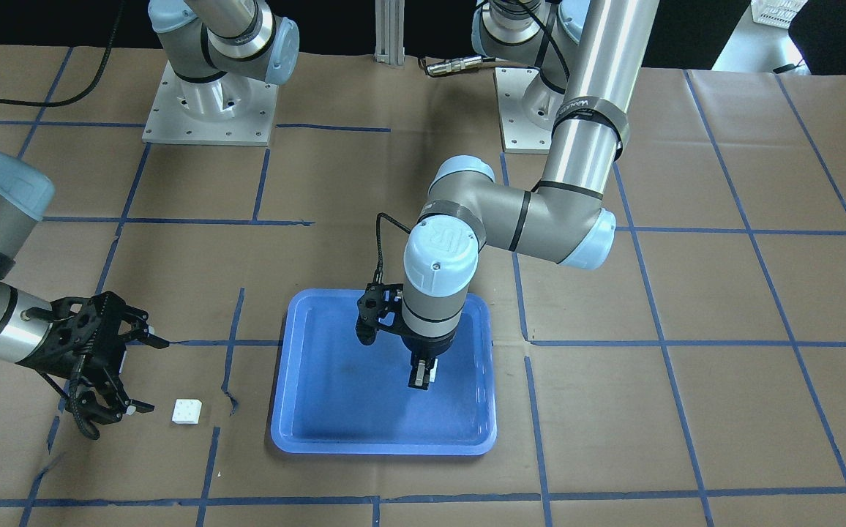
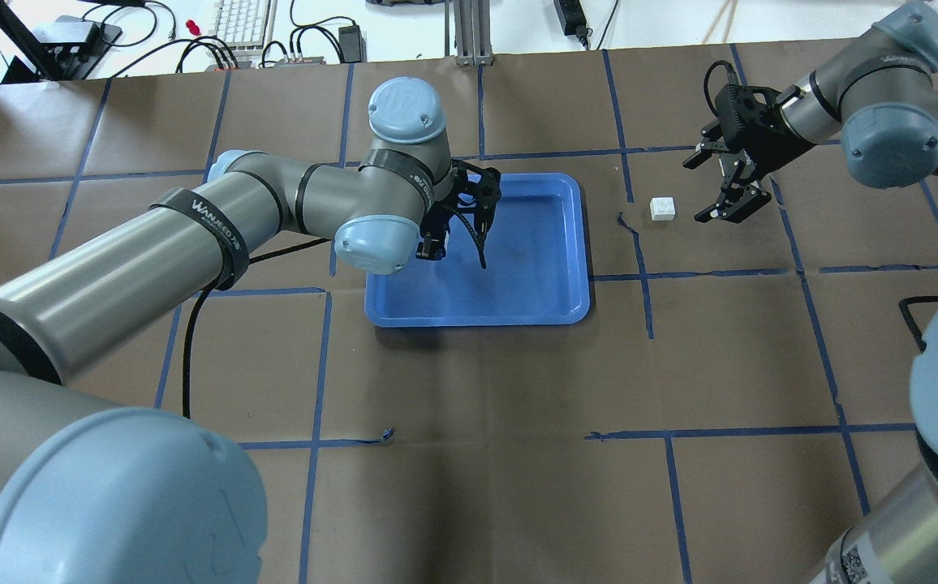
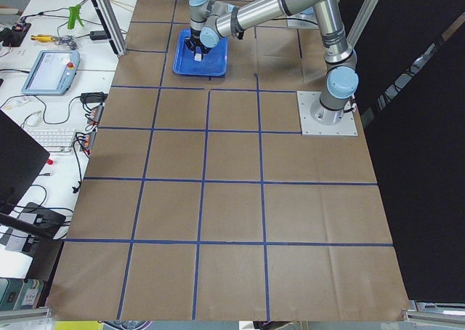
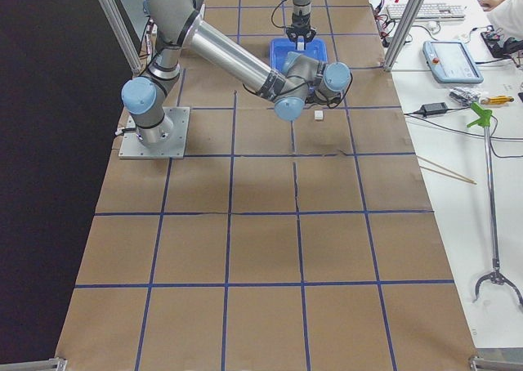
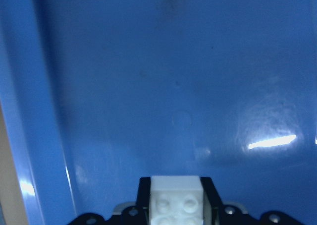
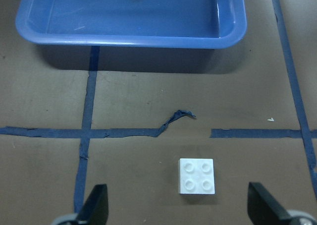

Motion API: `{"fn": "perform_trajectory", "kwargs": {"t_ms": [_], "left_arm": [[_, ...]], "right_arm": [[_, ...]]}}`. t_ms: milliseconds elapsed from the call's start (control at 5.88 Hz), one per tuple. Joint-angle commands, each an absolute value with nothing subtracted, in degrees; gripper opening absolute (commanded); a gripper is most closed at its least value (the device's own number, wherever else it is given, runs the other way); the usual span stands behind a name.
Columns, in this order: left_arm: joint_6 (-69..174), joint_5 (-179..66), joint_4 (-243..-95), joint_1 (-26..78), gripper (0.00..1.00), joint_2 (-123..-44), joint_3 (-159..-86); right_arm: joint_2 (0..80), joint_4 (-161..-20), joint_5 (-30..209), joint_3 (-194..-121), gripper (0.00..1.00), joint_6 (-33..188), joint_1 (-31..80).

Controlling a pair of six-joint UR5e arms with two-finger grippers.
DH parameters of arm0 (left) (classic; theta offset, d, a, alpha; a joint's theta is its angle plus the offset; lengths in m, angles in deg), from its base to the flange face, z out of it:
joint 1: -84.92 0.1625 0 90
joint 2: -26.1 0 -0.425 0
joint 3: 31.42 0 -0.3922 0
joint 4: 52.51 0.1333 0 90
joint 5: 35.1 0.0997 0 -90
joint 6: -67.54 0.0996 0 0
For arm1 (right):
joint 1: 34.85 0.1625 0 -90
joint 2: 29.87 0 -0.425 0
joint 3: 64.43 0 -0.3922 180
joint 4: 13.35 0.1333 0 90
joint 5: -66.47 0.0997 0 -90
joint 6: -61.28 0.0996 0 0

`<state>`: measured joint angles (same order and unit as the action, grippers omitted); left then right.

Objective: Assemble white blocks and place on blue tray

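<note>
Reading across the overhead view from its left edge: the left arm reaches over the table to the blue tray (image 2: 477, 315), its wrist pointing straight down. The left gripper (image 1: 421, 378) hangs over the middle of the tray floor; it does not touch the floor. Its jaws pinch one white block (image 5: 176, 200) by two opposite side walls. The studded face is uncovered and turned toward the wrist camera, a hold that probably keeps the studs free for mating. Holding this block over the tray suggests the joint will be made at or near the drop-off place.

Right of the tray, a torn strip of blue tape (image 2: 627, 223) lifts from the brown paper table cover (image 2: 477, 487). Just beyond the tape lies the second white block (image 2: 662, 208), flat on the paper, studs up, outside the tray and well apart from the first block.

Farthest right, the right gripper (image 2: 696, 191) hovers beside this loose block with its jaws spread wide and nothing between them. In its wrist view the block lies ahead of the two fingers (image 6: 96, 207), roughly centred between them and touching neither. The stance suits a forward approach and a closing grasp on the side walls.

Assembly is judged not yet begun.
</note>
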<state>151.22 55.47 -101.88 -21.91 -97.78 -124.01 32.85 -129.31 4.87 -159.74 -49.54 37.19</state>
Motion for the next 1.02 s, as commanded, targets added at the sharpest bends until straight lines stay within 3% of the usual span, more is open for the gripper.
{"fn": "perform_trajectory", "kwargs": {"t_ms": [0,511,681,851], "left_arm": [[148.5,52.29,-101.38,-22.39,0.0,-99.05,-123.97],[144.37,51.65,-102.43,-23.01,0.04,-99.05,-124.06],[142.61,51.65,-102.43,-23.01,0.36,-99.05,-124.06],[141.12,51.21,-102.52,-23.18,0.99,-99.05,-124.06]], "right_arm": [[28.96,-136.01,5.38,-160.32,1.0,-51.64,37.14],[26.57,-135.43,5.38,-160.58,1.0,-51.92,37.14],[26.56,-135.34,5.3,-160.58,1.0,-51.66,37.22],[26.47,-135.34,5.29,-160.58,1.0,-51.66,37.22]]}}
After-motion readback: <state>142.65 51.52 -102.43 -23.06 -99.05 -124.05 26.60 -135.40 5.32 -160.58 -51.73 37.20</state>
